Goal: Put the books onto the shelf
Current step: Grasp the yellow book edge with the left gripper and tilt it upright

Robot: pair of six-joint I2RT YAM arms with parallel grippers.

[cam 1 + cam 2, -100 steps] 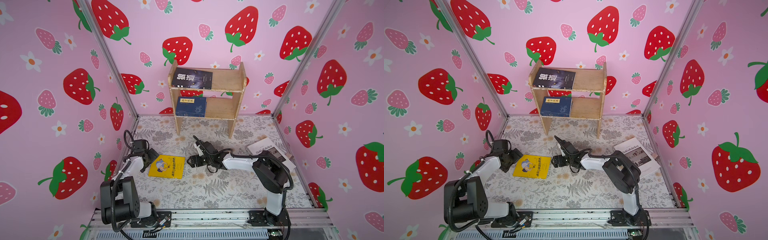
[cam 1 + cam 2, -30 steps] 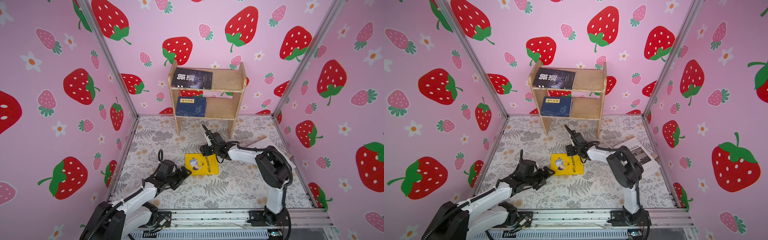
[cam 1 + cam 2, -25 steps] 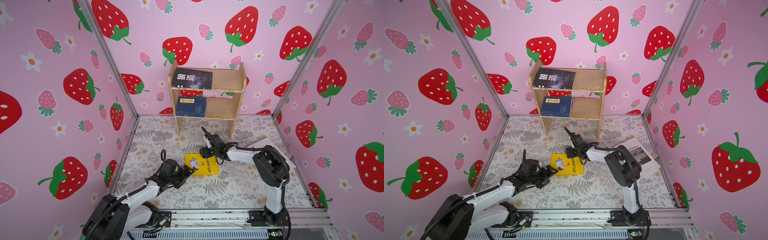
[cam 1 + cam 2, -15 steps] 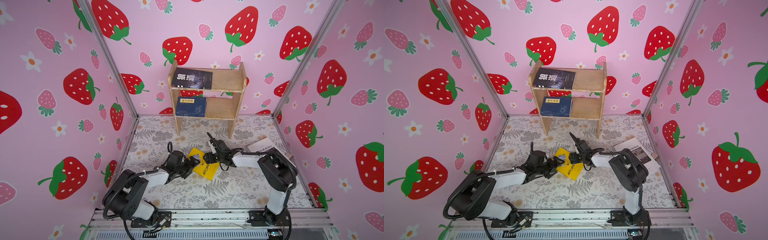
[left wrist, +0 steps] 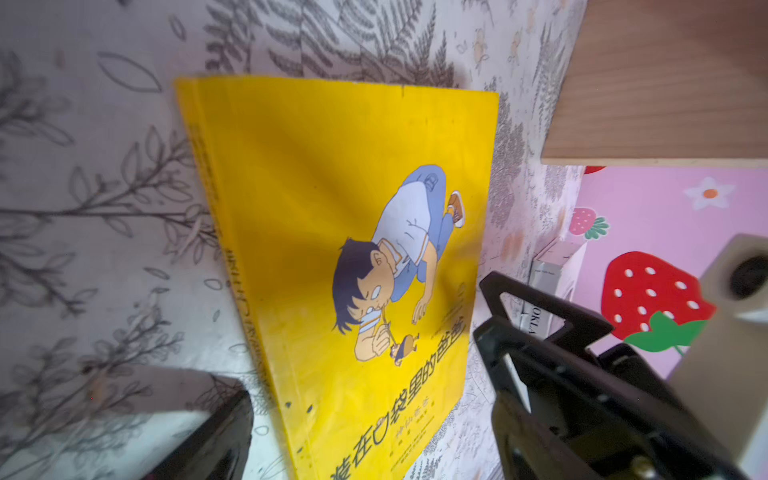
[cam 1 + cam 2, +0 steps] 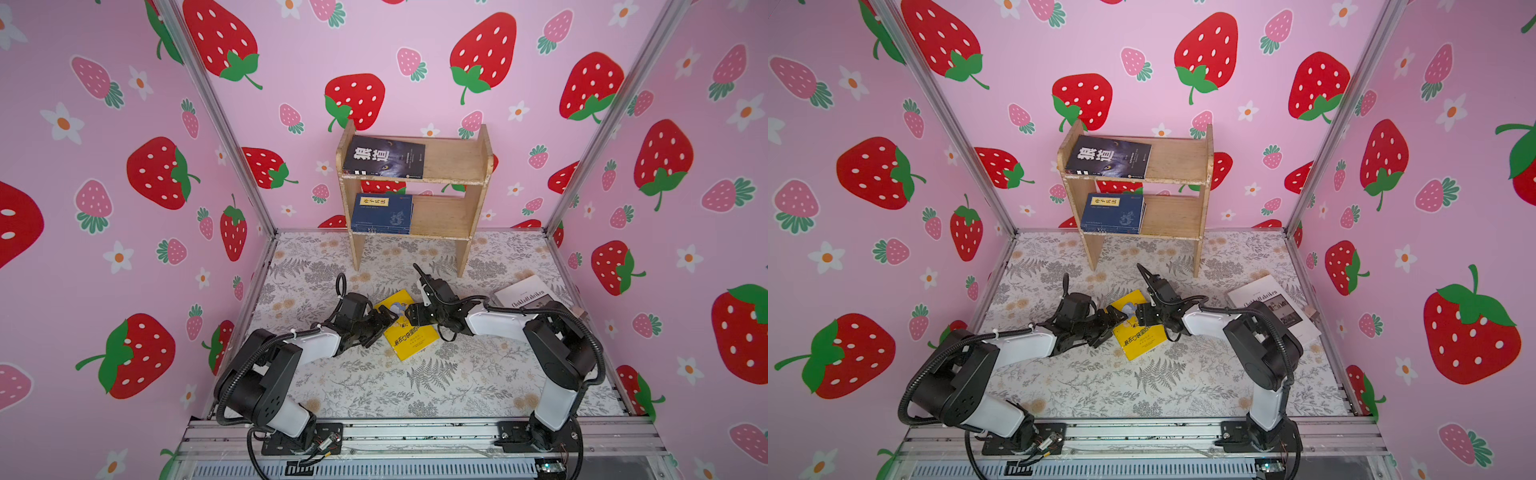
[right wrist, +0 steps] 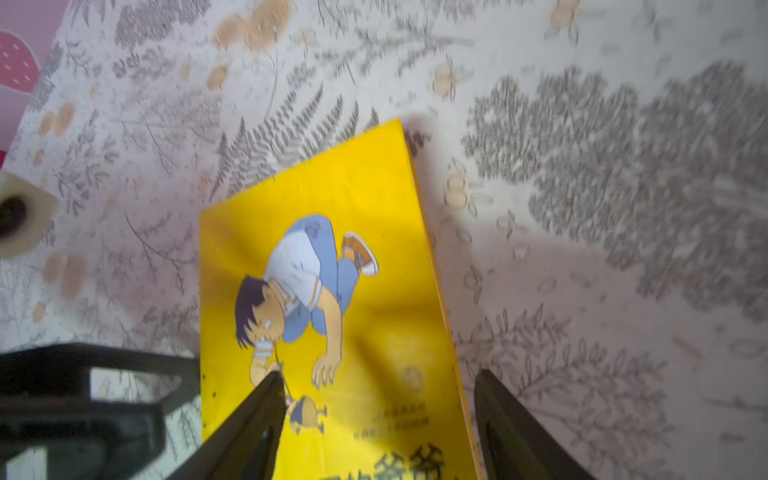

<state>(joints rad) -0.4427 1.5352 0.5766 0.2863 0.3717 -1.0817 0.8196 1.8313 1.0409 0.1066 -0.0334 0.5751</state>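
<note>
The yellow cartoon-cover book [image 6: 411, 340] [image 6: 1142, 340] lies askew on the floral mat between both arms. My left gripper [image 6: 387, 316] [image 6: 1116, 318] stands open at its left edge; in the left wrist view the book [image 5: 332, 208] sits between the wide-apart fingers [image 5: 208, 428]. My right gripper [image 6: 411, 313] [image 7: 379, 376] is open astride the opposite edge, one finger [image 7: 253, 424] over the cover [image 7: 332, 199], the other off the book. The shelf [image 6: 453, 160] [image 6: 1177, 160] holds a black book [image 6: 384, 158] on top and navy books [image 6: 382, 212] below. A white book [image 6: 523, 293] lies at the right.
The shelf's side panels [image 6: 357, 249] stand on the mat just behind the grippers. Pink strawberry walls close in the left, back and right. An aluminium rail [image 6: 415, 432] with both arm bases runs along the front.
My left gripper has swung in from the left to the yellow book. The book has turned onto a slant. My right gripper's fingers have narrowed a little over its edge.
</note>
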